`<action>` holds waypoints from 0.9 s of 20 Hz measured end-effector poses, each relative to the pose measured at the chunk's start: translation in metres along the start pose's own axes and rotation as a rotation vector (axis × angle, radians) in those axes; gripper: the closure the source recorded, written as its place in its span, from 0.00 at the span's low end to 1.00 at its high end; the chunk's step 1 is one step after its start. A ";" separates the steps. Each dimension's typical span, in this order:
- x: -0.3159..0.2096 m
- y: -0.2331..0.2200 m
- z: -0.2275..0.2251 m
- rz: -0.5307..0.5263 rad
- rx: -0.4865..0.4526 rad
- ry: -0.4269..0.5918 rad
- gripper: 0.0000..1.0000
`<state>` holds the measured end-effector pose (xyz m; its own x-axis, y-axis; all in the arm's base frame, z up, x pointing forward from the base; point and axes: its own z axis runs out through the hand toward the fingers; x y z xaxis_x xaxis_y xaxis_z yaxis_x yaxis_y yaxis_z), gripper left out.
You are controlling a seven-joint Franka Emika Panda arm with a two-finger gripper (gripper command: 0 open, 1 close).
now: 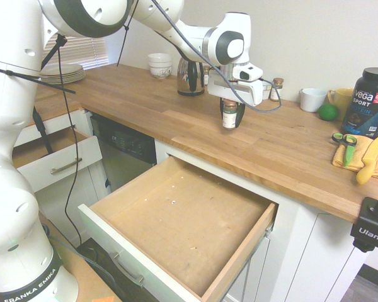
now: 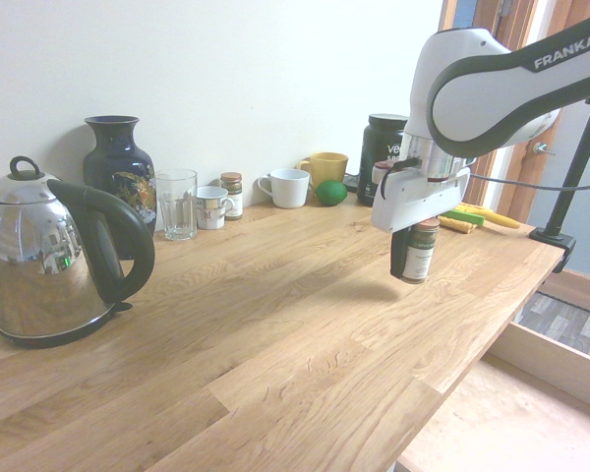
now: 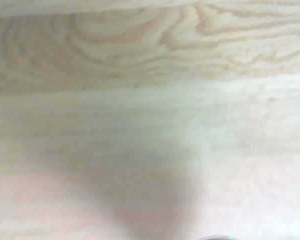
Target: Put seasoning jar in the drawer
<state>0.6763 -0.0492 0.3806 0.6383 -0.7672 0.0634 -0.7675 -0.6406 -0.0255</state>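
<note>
— Wooden counter [image 1: 283,135] runs along the wall in the first exterior view, and you've got the drawer [image 1: 189,217] pulled out below its front edge. Jaws?

— Pinching the seasoning jar [image 1: 229,116], upright, over the counter. You haven't cleared the front edge.

— Second exterior view?

— Same grip: gripper [image 2: 414,258] clamped on the jar, shadow on the wood beneath, so it looks lifted. Kettle [image 2: 49,256] is well apart; black tub [image 2: 382,147] and yellow mug [image 2: 326,169] sit back by the wall.

— Wrist view?

— Blurry wood grain, plus a sliver of something round at the border. Tells you little about the grip.

— What could go wrong?

— Travel too low and the jar's base could clip the counter edge and twist in the pads. Release too high and it could tip and roll on the drawer bottom. Come down off-line and you could knock the white front panel [image 1: 135,270] or a side wall.

— Room to move?

— Plenty: the drawer bottom is wide, and the air between jar and drawer looks free. I'd keep height past the edge, then lower near the middle, away from the walls.
</note>
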 end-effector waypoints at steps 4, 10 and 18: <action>-0.027 0.020 -0.014 -0.009 0.004 -0.006 1.00; -0.076 0.074 -0.011 -0.008 0.002 -0.024 1.00; -0.159 0.158 0.024 -0.063 -0.001 -0.050 1.00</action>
<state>0.4552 -0.0287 0.3425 0.6876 -0.7259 0.0154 -0.7256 -0.6878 -0.0216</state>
